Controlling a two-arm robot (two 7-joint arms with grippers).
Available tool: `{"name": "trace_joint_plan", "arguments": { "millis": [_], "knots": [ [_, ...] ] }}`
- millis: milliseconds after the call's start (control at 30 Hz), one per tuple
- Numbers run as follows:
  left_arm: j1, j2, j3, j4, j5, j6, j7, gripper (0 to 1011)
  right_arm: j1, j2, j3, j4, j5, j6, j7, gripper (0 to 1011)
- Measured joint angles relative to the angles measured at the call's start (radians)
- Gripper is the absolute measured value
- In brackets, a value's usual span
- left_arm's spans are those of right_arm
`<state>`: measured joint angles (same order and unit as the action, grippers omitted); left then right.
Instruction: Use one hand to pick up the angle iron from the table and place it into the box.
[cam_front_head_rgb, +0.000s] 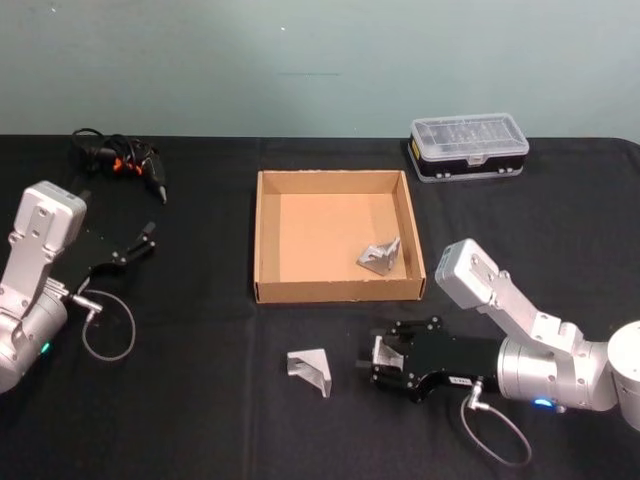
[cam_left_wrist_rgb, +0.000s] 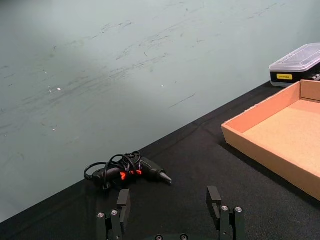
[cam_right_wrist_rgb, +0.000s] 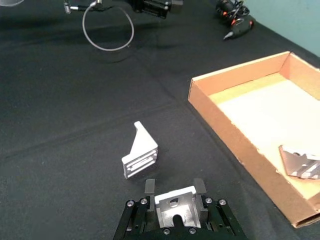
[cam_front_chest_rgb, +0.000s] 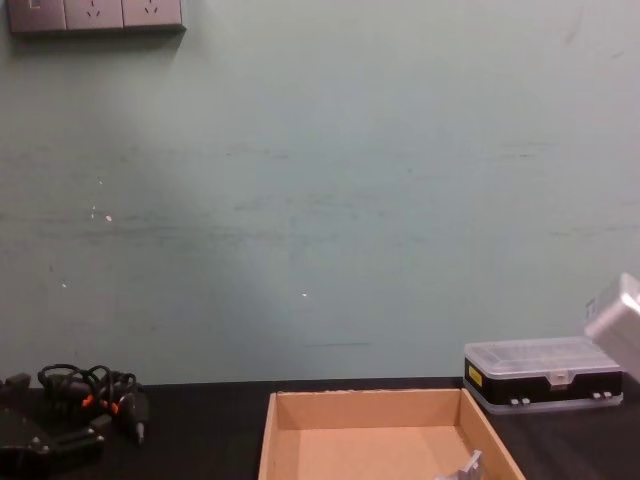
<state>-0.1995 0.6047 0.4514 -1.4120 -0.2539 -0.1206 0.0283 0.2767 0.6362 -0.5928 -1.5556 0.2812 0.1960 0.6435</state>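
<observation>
Head view: right gripper sits low over the black worktop, just before the near wall of the cardboard box. One loose angle iron lies just to its left, open worktop all round. A second angle iron rests inside the box, near-right corner. Left gripper is parked far left.

Left wrist view: its fingers stand wide apart, empty, with a corded tool beyond.

Right wrist view: right gripper is clamped on a third angle iron.

Chest view: teal wall, one clear-lidded black case.
</observation>
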Motion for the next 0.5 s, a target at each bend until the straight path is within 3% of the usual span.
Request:
{"name": "trace_joint_plan", "arguments": {
  "millis": [500],
  "knots": [
    [0.000, 0.000, 0.000, 0.000, 0.000, 0.000, 0.000, 1000, -0.024, 0.012, 0.076, -0.112, 0.031, 0.001, -0.068, 451]
  ]
}}
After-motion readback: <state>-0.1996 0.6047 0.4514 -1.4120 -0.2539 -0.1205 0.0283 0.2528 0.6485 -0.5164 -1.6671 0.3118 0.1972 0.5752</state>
